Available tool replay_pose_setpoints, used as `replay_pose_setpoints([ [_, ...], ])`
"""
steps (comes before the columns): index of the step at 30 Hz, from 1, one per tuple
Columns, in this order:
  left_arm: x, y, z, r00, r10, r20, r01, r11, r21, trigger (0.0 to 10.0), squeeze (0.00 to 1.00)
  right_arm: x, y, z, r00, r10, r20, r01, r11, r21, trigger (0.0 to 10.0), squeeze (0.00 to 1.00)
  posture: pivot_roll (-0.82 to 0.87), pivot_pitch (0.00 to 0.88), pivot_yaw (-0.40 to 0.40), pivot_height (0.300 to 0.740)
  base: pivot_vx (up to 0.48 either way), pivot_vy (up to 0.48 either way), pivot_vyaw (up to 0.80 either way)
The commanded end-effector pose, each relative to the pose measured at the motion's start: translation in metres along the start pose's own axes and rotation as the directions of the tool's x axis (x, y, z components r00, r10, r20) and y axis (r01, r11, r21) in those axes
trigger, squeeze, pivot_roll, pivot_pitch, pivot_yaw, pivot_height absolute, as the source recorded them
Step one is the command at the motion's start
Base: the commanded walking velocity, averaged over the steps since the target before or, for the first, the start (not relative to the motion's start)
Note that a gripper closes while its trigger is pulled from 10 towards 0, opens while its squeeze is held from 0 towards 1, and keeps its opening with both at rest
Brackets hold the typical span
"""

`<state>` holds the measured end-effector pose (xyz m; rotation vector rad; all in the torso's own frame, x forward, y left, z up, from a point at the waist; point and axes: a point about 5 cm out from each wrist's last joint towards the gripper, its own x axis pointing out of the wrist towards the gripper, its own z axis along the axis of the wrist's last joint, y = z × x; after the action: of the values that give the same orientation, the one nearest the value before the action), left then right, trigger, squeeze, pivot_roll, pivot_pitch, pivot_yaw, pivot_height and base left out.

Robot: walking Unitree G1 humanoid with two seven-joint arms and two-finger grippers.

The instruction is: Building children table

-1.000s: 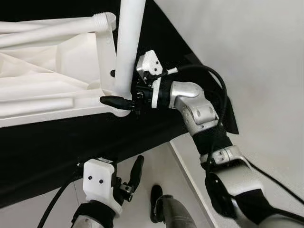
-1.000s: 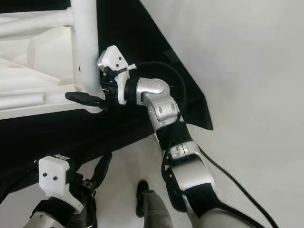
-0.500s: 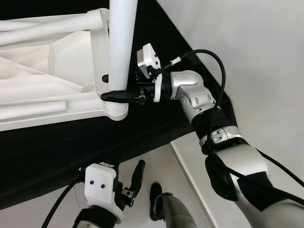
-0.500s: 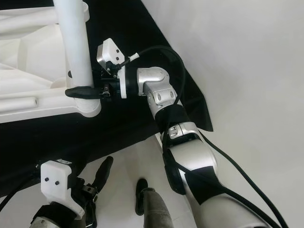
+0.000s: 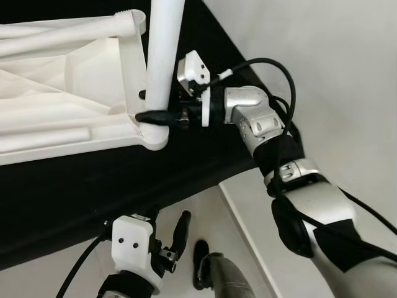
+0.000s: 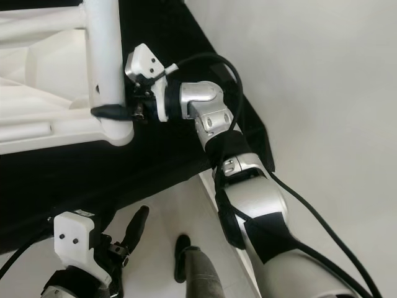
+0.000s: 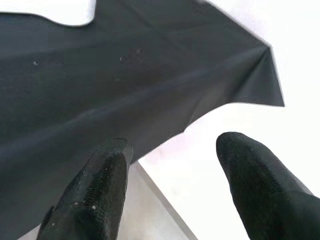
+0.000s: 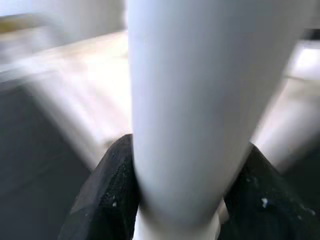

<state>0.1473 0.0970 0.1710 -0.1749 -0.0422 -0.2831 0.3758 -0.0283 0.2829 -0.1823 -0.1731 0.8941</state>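
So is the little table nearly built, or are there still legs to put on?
Not finished yet. The white tabletop lies upside down on the black cloth. One leg stands in its corner socket, and the right gripper is clamped around its base, working on it. The left gripper waits open, low down. Another leg lies loose on the tabletop, so at least that one is left.

Table leg (image 5: 162, 56) cut off by frame edge at 12 o'clock; upper end unseen. Tabletop underside (image 5: 56, 93) cropped at 9 o'clock. Far finger of right gripper (image 5: 152, 116) mostly hidden behind leg. Right wrist view blurred; leg base joint (image 8: 175, 227) indistinct, cropped at 6 o'clock.
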Motion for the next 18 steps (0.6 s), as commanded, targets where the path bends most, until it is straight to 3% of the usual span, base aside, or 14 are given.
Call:
replay_pose_setpoints([
  [1, -0.004, -0.001, -0.001, 1.0, 0.014, -0.013, -0.014, 1.0, -0.01, 10.0, 0.0, -0.033, 0.002, -0.079, 0.914, -0.241, -0.327, 0.274, 0.96, 0.06, 0.0, 0.0, 0.06, 0.404, -0.166, 0.74, 0.0, 0.0, 0.0],
  [2, -0.004, 0.0, -0.001, 1.0, 0.017, -0.012, -0.017, 1.0, -0.009, 10.0, 0.0, -0.049, 0.031, -0.093, 0.913, -0.2, -0.355, 0.261, 0.956, 0.132, 0.0, 0.0, 0.06, 0.404, -0.166, 0.74, 0.0, 0.0, 0.0],
  [3, -0.004, 0.0, -0.001, 1.0, 0.017, -0.012, -0.017, 1.0, -0.009, 10.0, 0.0, -0.049, 0.031, -0.093, 0.913, -0.2, -0.355, 0.261, 0.956, 0.132, 0.0, 0.0, 0.06, 0.404, -0.166, 0.74, 0.0, 0.0, 0.0],
  [4, -0.003, 0.0, -0.001, 1.0, 0.018, -0.012, -0.018, 1.0, -0.007, 10.0, 0.0, -0.052, 0.053, -0.093, 0.935, -0.142, -0.324, 0.204, 0.965, 0.166, 0.0, 0.0, 0.06, 0.383, -0.148, 0.74, 0.0, 0.0, 0.0],
  [5, -0.003, 0.0, -0.001, 1.0, 0.018, -0.012, -0.018, 1.0, -0.007, 10.0, 0.0, -0.052, 0.053, -0.093, 0.935, -0.142, -0.324, 0.204, 0.965, 0.166, 0.0, 0.0, 0.06, 0.383, -0.148, 0.74, 0.0, 0.0, 0.0],
  [6, -0.003, 0.0, -0.001, 1.0, 0.018, -0.012, -0.018, 1.0, -0.006, 10.0, 0.0, -0.052, 0.063, -0.092, 0.946, -0.12, -0.3, 0.178, 0.968, 0.176, 0.0, 0.0, 0.06, 0.383, -0.148, 0.74, 0.0, 0.0, 0.0],
  [7, -0.002, 0.001, -0.003, 1.0, 0.017, -0.013, -0.017, 1.0, -0.005, 10.0, 0.0, -0.042, 0.062, -0.088, 0.951, -0.133, -0.278, 0.183, 0.97, 0.162, 0.0, 0.0, 0.05, 0.368, -0.152, 0.74, 0.0, 0.0, 0.0],
  [13, 0.002, 0.003, -0.004, 1.0, 0.021, -0.002, -0.021, 1.0, 0.002, 10.0, 0.0, -0.023, 0.063, -0.073, 0.942, -0.215, -0.257, 0.262, 0.952, 0.162, 0.0, 0.0, 0.05, 0.352, -0.163, 0.74, 0.0, 0.0, 0.0],
  [18, 0.006, 0.007, -0.004, 0.999, 0.031, 0.009, -0.031, 0.999, 0.011, 10.0, 0.0, -0.025, 0.069, -0.059, 0.951, -0.187, -0.246, 0.231, 0.959, 0.165, 0.0, 0.0, 0.05, 0.332, -0.155, 0.74, 0.0, 0.0, 0.0],
])
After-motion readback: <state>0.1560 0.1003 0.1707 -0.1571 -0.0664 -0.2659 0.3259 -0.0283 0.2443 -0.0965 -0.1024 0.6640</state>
